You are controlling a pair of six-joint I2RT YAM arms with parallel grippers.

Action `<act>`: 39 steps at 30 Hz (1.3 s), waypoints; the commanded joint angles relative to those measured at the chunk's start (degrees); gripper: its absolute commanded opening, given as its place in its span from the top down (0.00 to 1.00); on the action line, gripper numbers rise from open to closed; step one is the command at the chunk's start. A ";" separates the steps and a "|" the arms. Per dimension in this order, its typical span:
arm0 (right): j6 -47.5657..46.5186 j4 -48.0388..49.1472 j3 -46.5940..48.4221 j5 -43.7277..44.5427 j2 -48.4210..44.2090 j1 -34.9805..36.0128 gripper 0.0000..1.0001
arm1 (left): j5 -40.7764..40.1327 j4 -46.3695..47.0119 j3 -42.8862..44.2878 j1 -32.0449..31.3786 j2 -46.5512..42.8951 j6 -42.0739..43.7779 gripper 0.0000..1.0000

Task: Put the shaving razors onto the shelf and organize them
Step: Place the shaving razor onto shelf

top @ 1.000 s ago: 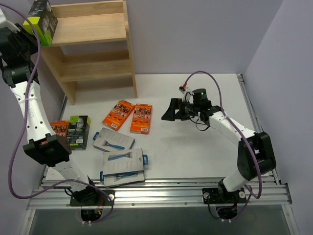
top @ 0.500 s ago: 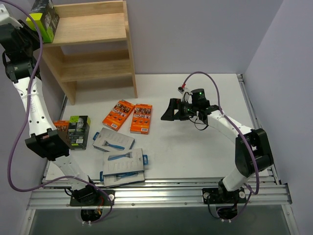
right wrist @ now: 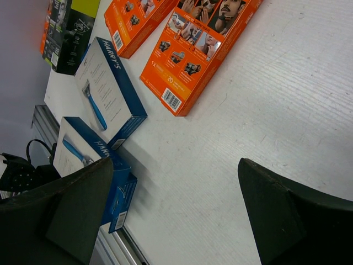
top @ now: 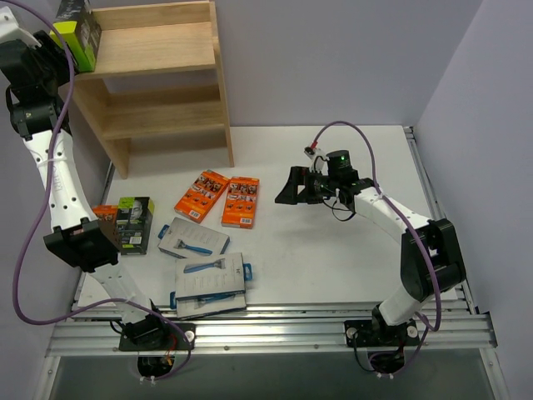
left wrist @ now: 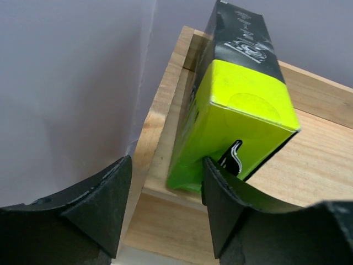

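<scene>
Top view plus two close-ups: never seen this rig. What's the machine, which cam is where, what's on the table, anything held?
Two robot arms bolted at the near edge of the table, left arm and right arm, each ending in two-finger jaws. The top view is a fixed camera above and behind them; the close-ups are wrist cameras looking past each arm's own jaws. On it: three orange packs, a black box, three blue razor packs. A lime box stands on the top tier of the shelf, just beyond the open left jaws. Right jaws are open and empty, so nothing is held.
</scene>
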 commanded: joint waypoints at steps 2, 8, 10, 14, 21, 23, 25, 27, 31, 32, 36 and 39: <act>0.23 1.17 1.21 -1.04 -1.81 -0.23 0.09 | -2.21 0.23 -2.44 -0.22 -3.83 1.08 0.34; 0.85 1.43 -0.99 -0.96 -4.09 -0.32 0.09 | -4.23 0.05 -5.70 0.31 -7.70 1.26 0.17; 0.85 1.26 -1.43 -0.78 -4.71 -0.23 0.09 | -5.11 0.14 -7.37 0.49 -9.62 1.00 0.15; 1.11 1.08 -2.39 -0.69 -5.94 -0.15 0.08 | -5.82 0.67 -10.36 1.98 -12.79 -0.49 0.12; 1.46 0.55 -3.54 -0.34 -8.58 -0.15 0.08 | -6.00 1.90 -17.74 3.30 -19.65 -2.17 0.11; 1.90 0.46 -3.97 0.10 -9.45 -0.15 0.08 | -3.90 1.89 -20.90 3.30 -22.37 -3.39 0.11; 2.25 0.64 -4.24 0.62 -10.07 0.12 0.08 | -1.35 2.51 -24.23 3.13 -25.96 -5.75 0.11; 3.13 1.16 -4.68 1.06 -10.34 0.82 0.08 | 2.07 4.87 -32.75 2.51 -29.39 -7.78 0.11; 5.41 2.92 -5.73 2.38 -10.69 3.71 0.08 | 1.83 8.92 -49.54 -3.53 -39.07 -7.45 0.11; 5.59 3.01 -5.73 2.73 -10.60 4.59 0.08 | 1.57 8.32 -54.44 -4.34 -39.95 -7.09 0.11; 6.21 2.57 -6.35 4.31 -10.69 8.37 0.09 | 0.51 5.68 -65.98 -5.31 -45.65 -8.22 0.11; 7.35 3.62 -7.05 5.02 -10.08 11.27 0.08 | -0.19 6.02 -74.05 -5.40 -50.13 -10.16 0.11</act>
